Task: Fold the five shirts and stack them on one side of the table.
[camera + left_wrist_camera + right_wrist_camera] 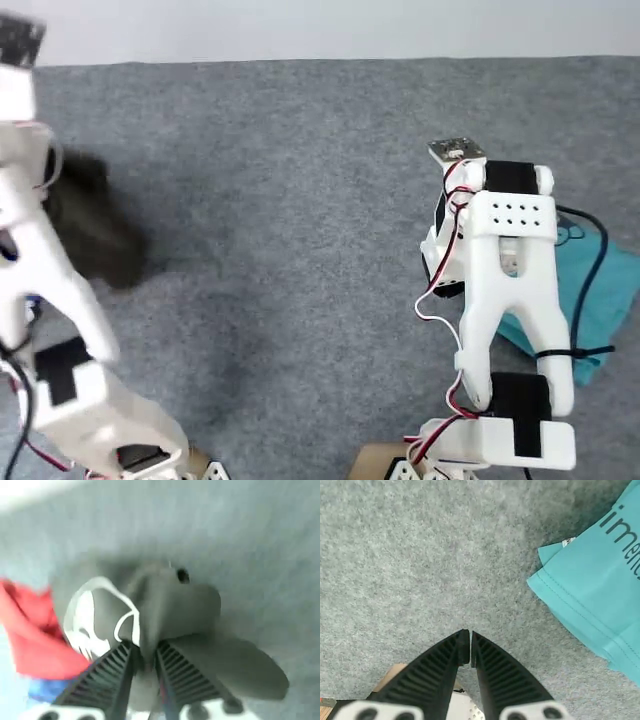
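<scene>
From the high view, the grey tabletop (280, 200) runs across the whole frame. The left arm (60, 290) stands along the left edge with a dark grey shirt (95, 225) bunched beside it, seen as a soft dark mass. On the far side the right arm (510, 270) is folded over itself, and a teal shirt (600, 290) lies flat under and beyond it at the right edge of the tabletop, well apart from the dark one.

In the left wrist view, the left pincer (145, 650) is clamped on the dark grey shirt (175, 605). The two ribbed black fingers are drawn nearly together with a fold of cloth pinched between them. The shirt bears a white print on one side and bulges out past the fingertips in a rumpled heap (whether it rests on the tabletop or hangs free I cannot tell). Just beside it lies a red shirt (30, 635), with a bit of blue cloth (47, 690) next to that.

In the right wrist view, the right pincer (470, 642) is closed, its tips meeting with nothing between them. It points down at bare tabletop (410, 555). The teal shirt (590, 590) lies near it, folded, one hemmed corner turned toward the pincer but not touching it.
</scene>
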Robot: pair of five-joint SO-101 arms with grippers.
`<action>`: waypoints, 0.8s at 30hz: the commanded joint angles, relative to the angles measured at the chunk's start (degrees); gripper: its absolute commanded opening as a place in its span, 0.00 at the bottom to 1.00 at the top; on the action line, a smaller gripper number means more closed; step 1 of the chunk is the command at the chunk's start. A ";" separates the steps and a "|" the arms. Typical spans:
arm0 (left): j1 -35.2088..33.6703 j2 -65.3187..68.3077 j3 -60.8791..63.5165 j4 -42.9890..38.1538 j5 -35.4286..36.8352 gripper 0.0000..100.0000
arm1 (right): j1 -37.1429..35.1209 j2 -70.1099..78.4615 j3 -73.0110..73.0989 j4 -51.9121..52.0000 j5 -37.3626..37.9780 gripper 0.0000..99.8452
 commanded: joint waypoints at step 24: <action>12.04 -2.99 32.66 -2.11 7.21 0.13 | -0.66 -3.30 -0.44 2.33 3.25 0.01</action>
